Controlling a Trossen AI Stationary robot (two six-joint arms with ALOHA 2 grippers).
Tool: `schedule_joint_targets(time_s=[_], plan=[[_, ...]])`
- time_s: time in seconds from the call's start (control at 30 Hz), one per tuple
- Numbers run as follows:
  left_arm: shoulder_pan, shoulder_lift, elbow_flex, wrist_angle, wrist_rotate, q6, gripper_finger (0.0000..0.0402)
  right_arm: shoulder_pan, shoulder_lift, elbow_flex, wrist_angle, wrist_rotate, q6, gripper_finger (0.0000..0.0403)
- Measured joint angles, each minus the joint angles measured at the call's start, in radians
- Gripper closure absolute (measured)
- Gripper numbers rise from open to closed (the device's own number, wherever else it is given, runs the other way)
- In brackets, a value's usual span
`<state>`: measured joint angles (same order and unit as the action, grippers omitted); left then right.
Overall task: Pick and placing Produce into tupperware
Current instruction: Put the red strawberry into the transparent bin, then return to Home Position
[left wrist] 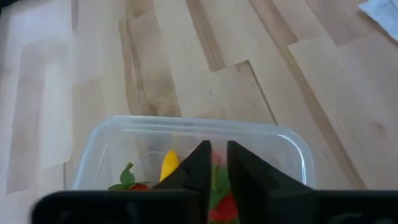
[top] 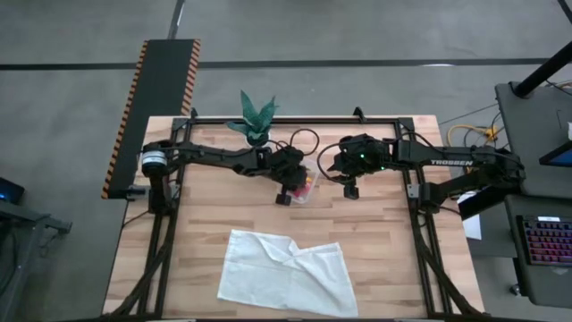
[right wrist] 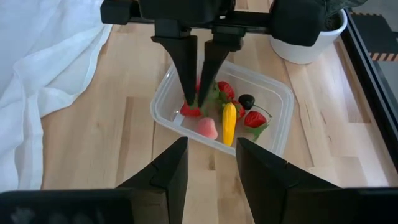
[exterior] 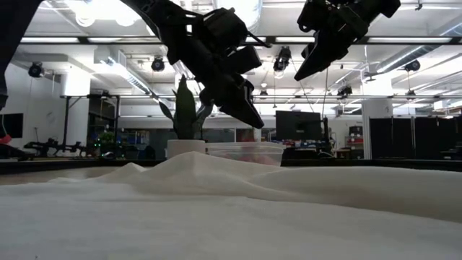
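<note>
White "TROSSEN" lettering marks the right arm (top: pixel 447 162). The left gripper (right wrist: pixel 198 99), fingers narrowly parted, reaches over the small clear plastic tupperware (right wrist: pixel 273 134) with red strawberry pieces (right wrist: pixel 225 89); the right gripper (right wrist: pixel 212 163) hovers half-open, empty.

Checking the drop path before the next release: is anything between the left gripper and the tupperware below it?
Nothing visible blocks it. The left gripper hangs directly over the open tupperware, fingertips above the produce. No lid shows. The right gripper waits beside it, open.

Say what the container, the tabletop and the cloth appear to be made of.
Container: likely clear, glossy plastic; the fruit pieces show through its walls. Tabletop: pale wood, seemingly matte, with visible grain and plank joints. Cloth: soft white fabric, judging by its folds.
</note>
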<state>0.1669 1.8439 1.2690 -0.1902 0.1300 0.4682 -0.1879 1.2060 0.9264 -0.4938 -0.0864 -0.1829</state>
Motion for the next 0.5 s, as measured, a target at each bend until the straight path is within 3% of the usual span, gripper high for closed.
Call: schedule_joint_targets(time_s=[0.27, 0.5], plan=[[-0.001, -0.009, 0.002, 0.019, 0.004, -0.079, 0.0247, 0.0, 0.0, 0.0, 0.013, 0.0, 0.001, 0.0275], [-0.023, -0.141, 0.016, 0.052, 0.116, -0.186, 0.0211, 0.021, -0.035, 0.0, 0.166, -0.042, 0.045, 0.0275]])
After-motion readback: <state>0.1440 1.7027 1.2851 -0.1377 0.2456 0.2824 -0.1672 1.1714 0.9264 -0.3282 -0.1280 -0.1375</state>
